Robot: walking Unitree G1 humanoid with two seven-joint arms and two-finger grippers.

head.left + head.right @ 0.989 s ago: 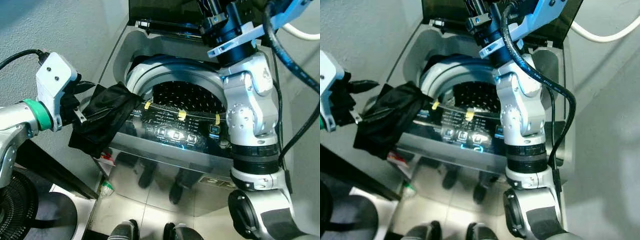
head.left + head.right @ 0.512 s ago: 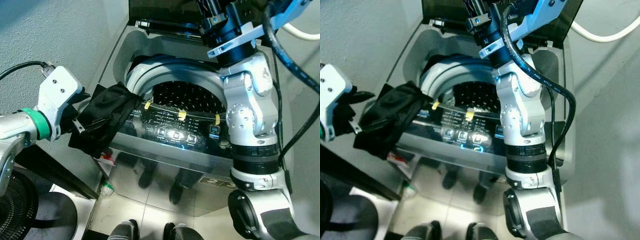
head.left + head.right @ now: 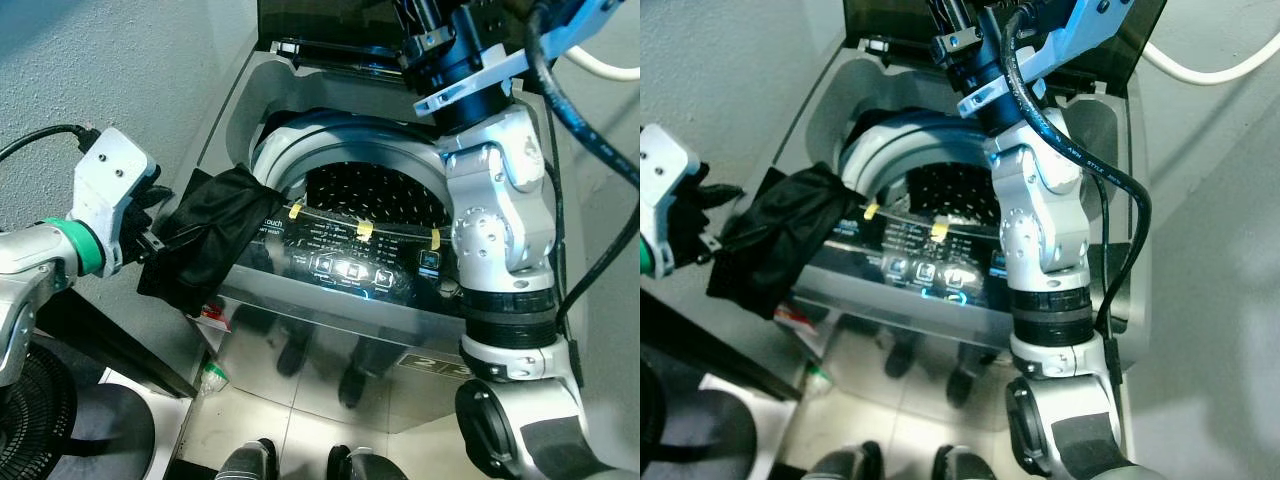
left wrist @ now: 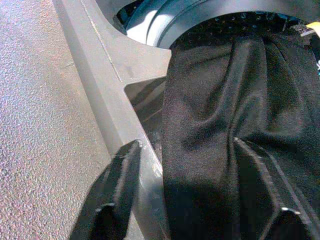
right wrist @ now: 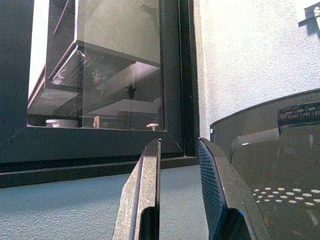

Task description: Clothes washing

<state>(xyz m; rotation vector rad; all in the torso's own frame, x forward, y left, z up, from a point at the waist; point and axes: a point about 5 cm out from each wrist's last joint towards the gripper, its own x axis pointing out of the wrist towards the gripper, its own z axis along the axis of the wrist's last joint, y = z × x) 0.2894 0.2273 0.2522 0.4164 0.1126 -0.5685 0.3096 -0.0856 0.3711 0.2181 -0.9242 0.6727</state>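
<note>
Black garment [image 3: 207,240] drapes over the washing machine [image 3: 330,300] rim: soft, light, limp. Left tool [image 4: 195,200] spread astride its bunched fold, the best hold. Right tool [image 5: 177,200] slightly parted, empty.

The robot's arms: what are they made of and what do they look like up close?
Both arms are silvery metal built from rounded jointed segments. The left arm wears a green ring at the wrist below a white boxy housing with two small screws, fed by a black cable. The right arm has black bands between segments, a thick black cable and a light blue bracket near the top. Each gripper's fingers are long, flat and black.
</note>
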